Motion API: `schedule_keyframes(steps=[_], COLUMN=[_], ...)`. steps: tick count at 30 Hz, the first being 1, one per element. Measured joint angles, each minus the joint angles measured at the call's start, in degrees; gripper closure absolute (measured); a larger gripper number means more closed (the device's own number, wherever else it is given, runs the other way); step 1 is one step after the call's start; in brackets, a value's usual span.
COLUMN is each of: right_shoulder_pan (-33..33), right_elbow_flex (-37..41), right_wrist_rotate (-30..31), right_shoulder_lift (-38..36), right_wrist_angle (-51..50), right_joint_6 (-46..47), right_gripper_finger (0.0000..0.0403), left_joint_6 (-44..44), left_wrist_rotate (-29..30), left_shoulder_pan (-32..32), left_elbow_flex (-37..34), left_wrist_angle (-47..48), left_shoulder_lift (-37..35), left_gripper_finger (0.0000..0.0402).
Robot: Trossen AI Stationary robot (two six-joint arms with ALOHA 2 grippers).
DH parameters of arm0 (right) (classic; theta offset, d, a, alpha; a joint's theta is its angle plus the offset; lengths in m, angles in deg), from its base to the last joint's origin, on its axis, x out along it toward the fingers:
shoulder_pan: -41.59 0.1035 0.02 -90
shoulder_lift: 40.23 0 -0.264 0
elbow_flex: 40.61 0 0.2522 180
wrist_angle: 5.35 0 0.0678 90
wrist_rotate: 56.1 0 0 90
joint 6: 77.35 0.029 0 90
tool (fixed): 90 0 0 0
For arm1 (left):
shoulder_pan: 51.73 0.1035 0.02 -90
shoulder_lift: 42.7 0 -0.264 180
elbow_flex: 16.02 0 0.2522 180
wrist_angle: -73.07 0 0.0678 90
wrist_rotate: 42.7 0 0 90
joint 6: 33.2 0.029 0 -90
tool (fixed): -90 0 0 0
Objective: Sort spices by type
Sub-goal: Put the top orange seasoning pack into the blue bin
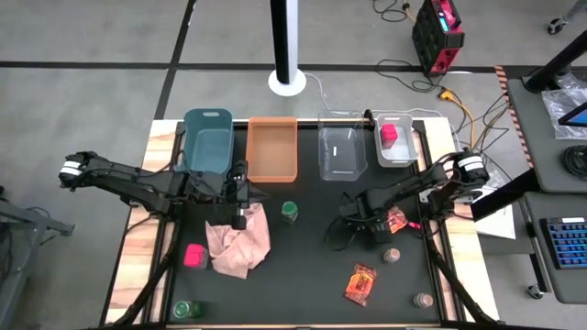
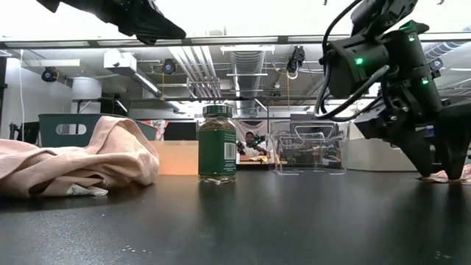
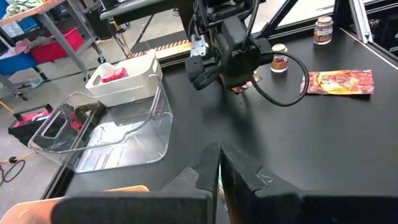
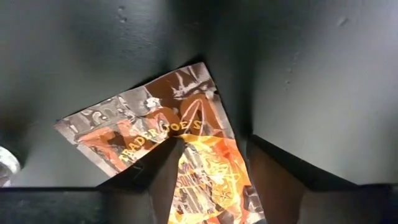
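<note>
My right gripper is open and low over an orange-brown foil packet lying flat on the black mat; one finger is over the packet's printed face, the other beside its side edge. A second foil packet lies nearer the near edge. Green-capped jars stand mid-table and at the near left corner. Two tan-lidded jars stand near the right side. One red box lies by the pink cloth, another in the white bin. My left gripper is shut, raised over the cloth's far edge. My right gripper comes at the foil packet from above, pointing down, with one finger over the packet's printed face and the other beside its edge. The packet lies flat on the mat. I cannot tell whether the fingers touch it.
Four bins line the far edge: teal, orange, clear and white. The pink cloth is heaped left of centre. Bare mat lies between the mid-table jar and the right arm, and along the near edge.
</note>
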Motion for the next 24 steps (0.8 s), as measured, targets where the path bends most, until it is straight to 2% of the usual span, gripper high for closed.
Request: schedule_keyframes(steps=[4, 9, 10, 16, 24], right_shoulder_pan=[-0.25, -0.65, -0.65, -0.58, 1.33], right_elbow_flex=[0.35, 1.07, 1.14, 0.90, 0.79], right_wrist_rotate=[-0.32, 0.03, 0.09, 0.78, 8.51], right_shoulder_lift=[-0.04, -0.06, -0.08, -2.45, -17.28], right_wrist_angle=[1.34, 2.96, 3.13, 3.17, 7.66], right_joint_6=[-1.06, -1.14, -1.09, 2.56, 11.99], right_gripper_finger=[0.0278, 0.0371, 0.0380, 0.0390, 0.0393], left_joint_6=[0.00, -0.64, -0.72, -0.92, -1.09], left_wrist_rotate=[0.01, -0.01, 0.00, -0.01, 0.02], left_shoulder_pan=[0.00, 0.00, 0.00, 0.00, 0.00], left_elbow_flex=[0.00, 0.00, 0.00, 0.00, 0.00], left_wrist_angle=[0.00, -0.02, -0.02, -0.04, -1.50], left_shoulder_lift=[0.00, 0.00, 0.00, 0.00, 0.00], left_gripper_finger=[0.0402, 0.0402, 0.0402, 0.0402, 0.0402])
